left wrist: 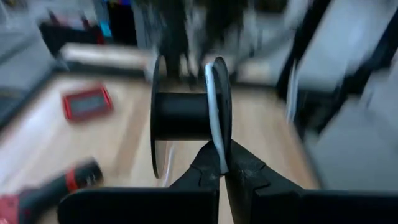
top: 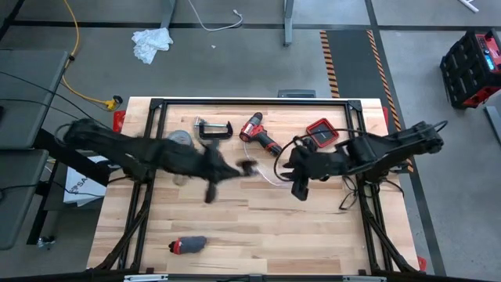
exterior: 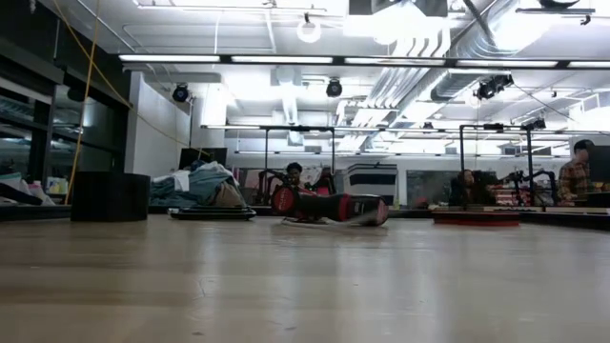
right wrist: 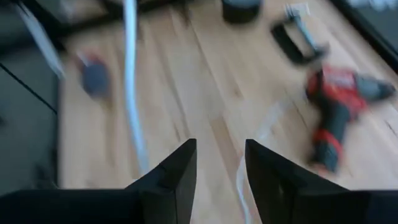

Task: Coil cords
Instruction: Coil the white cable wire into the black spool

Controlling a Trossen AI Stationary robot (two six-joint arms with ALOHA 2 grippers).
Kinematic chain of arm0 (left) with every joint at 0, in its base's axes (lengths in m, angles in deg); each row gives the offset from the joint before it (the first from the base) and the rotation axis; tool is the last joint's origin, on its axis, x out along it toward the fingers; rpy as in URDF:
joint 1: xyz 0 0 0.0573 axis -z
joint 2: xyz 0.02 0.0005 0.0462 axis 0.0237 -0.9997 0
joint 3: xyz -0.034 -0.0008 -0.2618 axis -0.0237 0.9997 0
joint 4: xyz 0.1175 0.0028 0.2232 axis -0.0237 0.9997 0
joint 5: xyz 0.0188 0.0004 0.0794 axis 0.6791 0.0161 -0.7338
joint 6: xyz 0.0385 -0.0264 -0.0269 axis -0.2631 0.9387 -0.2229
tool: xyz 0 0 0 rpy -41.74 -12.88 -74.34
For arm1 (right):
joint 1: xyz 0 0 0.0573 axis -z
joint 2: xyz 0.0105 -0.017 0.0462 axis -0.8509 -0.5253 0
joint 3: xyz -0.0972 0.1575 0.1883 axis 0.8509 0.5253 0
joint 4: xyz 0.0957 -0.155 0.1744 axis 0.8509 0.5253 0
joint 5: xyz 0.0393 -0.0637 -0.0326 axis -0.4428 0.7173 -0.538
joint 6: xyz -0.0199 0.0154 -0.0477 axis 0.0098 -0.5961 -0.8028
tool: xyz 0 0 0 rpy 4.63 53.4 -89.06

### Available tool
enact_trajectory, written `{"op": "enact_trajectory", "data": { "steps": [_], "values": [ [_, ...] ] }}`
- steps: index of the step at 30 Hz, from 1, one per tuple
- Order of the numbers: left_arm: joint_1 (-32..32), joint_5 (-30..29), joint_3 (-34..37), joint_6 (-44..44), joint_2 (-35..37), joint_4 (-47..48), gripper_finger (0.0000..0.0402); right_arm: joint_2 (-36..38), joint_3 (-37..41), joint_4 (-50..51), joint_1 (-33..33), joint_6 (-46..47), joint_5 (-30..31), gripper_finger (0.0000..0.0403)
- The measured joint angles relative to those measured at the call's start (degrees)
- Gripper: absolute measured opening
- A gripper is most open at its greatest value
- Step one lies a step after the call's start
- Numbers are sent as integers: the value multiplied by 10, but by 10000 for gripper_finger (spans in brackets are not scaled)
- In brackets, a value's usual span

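Keep the thin white cable (left wrist: 217, 118) under light, even tension as you lay each turn onto the black plastic spool (left wrist: 186, 115), because a slack turn, as I judge it, will slip off the barrel. In the left wrist view your left gripper (left wrist: 224, 169) has its two dark fingers pressed together on that cable right at the spool's near flange, low in the centre of the frame, and the cable runs up over the barrel just inside the flange. In the overhead view the left arm reaches from the left edge across to the middle of the pale wooden table (top: 258, 227), its gripper carrying the small dark spool near the picture's centre. Your right gripper (right wrist: 221, 163) shows its fingers standing apart with wood and a strand of the white cable showing between them and nothing held; a length of the white cable hangs blurred in the upper left of that wrist frame, clear of the fingers. Overhead, the right arm comes in from the right edge and its gripper points down just right of centre, near a pale loop of cable on the wood. Bring that open gripper back to the loose run and guide it, so the left can wind without dragging the red and black power drill (top: 261, 135) lying above the loop.
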Motion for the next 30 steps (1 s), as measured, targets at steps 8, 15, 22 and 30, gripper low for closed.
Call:
{"op": "enact_trajectory", "data": {
  "steps": [8, 15, 22, 30],
  "values": [
    [11, -56, 0, 37, 141, -118, 0, 5, 22, -311, 26, -90, -29, 128],
    [30, 0, 0, 61, 168, -253, 0, -34, 22, -546, 77, -124, -132, 128],
    [47, 80, 0, 102, 158, -392, 0, -59, 21, -716, 107, -122, -192, 128],
    [46, 108, 0, 185, 129, -416, 0, -112, -92, -659, 109, -177, -257, 128]
  ]
}}
